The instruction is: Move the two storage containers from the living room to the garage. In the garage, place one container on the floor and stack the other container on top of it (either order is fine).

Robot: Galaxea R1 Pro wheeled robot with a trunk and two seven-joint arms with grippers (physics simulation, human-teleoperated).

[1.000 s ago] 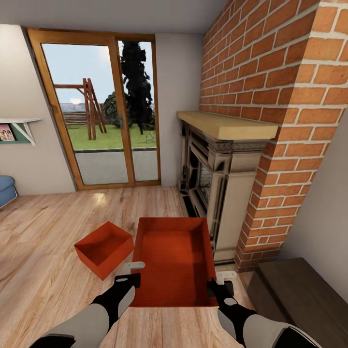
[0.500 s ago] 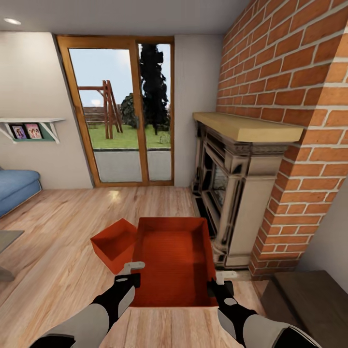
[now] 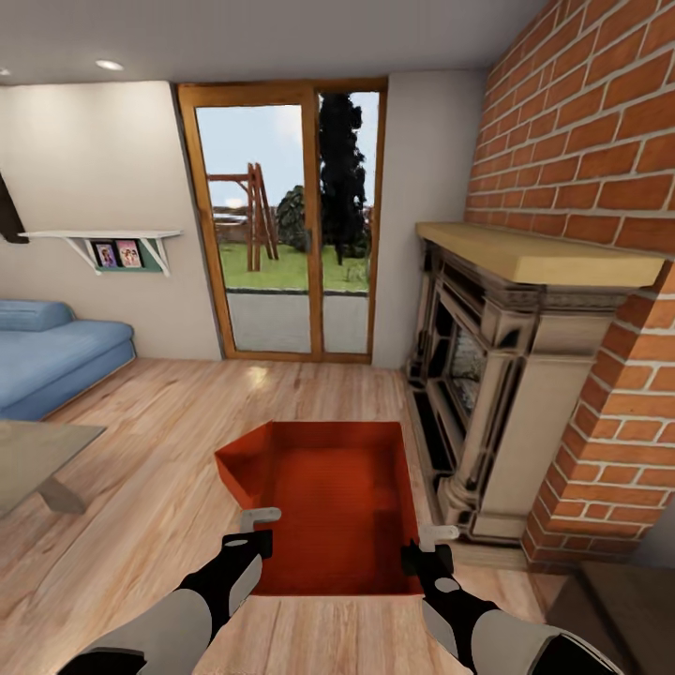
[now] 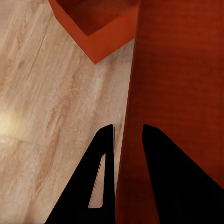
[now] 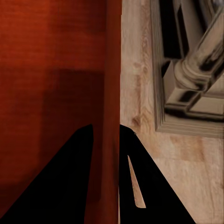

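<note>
From the head, the brick fireplace stands right of the held storage container, whose side walls are pinched by left hand and right hand. The left wrist camera reveals the second container on the wood floor.

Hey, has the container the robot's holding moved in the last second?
Yes. The held container has swung left, away from the fireplace, and now overlaps the other container in the head view.
</note>
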